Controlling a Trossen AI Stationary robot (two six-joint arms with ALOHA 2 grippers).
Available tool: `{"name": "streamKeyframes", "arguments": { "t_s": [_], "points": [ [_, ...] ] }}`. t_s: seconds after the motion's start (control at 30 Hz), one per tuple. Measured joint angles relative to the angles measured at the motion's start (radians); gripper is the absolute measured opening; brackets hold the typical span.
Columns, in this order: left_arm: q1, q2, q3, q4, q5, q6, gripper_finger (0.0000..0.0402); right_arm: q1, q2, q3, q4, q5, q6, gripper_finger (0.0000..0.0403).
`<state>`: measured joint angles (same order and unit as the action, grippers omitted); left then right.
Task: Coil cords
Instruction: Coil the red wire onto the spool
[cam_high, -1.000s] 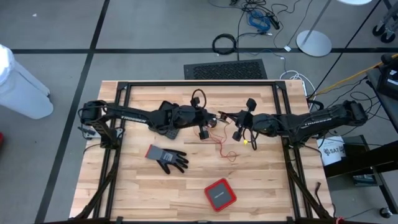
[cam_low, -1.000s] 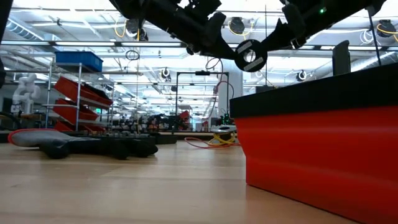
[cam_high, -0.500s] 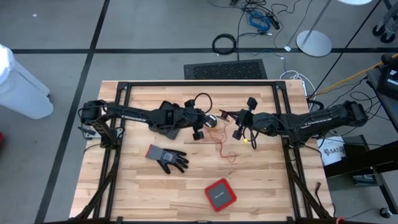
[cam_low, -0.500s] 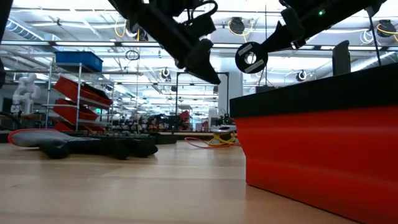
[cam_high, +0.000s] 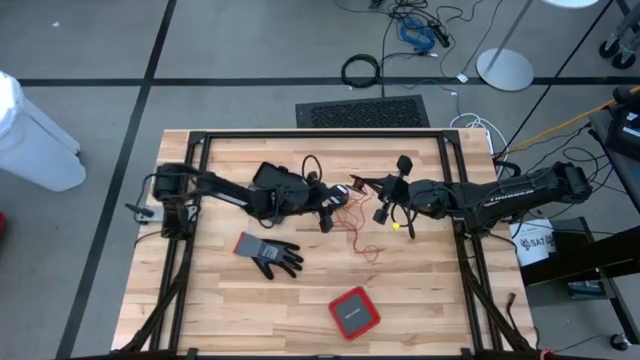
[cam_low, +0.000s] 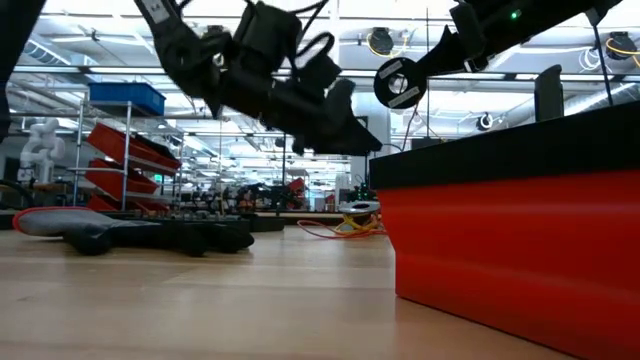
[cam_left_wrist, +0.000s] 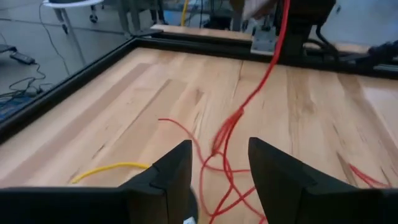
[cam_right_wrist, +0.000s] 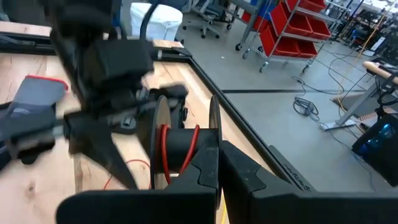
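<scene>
Hanging just ahead of the parted left end effector (cam_left_wrist: 217, 171), the red cord (cam_left_wrist: 249, 102) (cam_high: 352, 186) is running up toward the closed right end effector, slack lying on the tabletop (cam_left_wrist: 323, 112).

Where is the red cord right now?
In the high view the red cord lies loose on the table's middle, between the left tool and the right tool, above the grey glove; one strand rises toward the right tool.
</scene>
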<state>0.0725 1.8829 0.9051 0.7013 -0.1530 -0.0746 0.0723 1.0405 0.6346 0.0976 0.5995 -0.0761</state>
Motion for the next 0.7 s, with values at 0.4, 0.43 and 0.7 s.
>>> {"name": "streamKeyframes", "arguments": {
  "t_s": [0.4,0.43,0.7],
  "points": [
    [-0.001,0.094,0.0,0.185,-0.045,0.008,0.0164,0.0,0.0,0.0,0.003,0.0,0.001,0.0],
    [-0.001,0.094,0.002,0.184,-0.046,0.009,0.0164,0.0,0.0,0.0,0.003,0.0,0.001,0.0],
    [0.007,0.094,0.006,0.18,-0.067,0.011,0.0136,0.0,0.0,0.0,0.003,-0.002,0.001,0.0]
  ]
}}
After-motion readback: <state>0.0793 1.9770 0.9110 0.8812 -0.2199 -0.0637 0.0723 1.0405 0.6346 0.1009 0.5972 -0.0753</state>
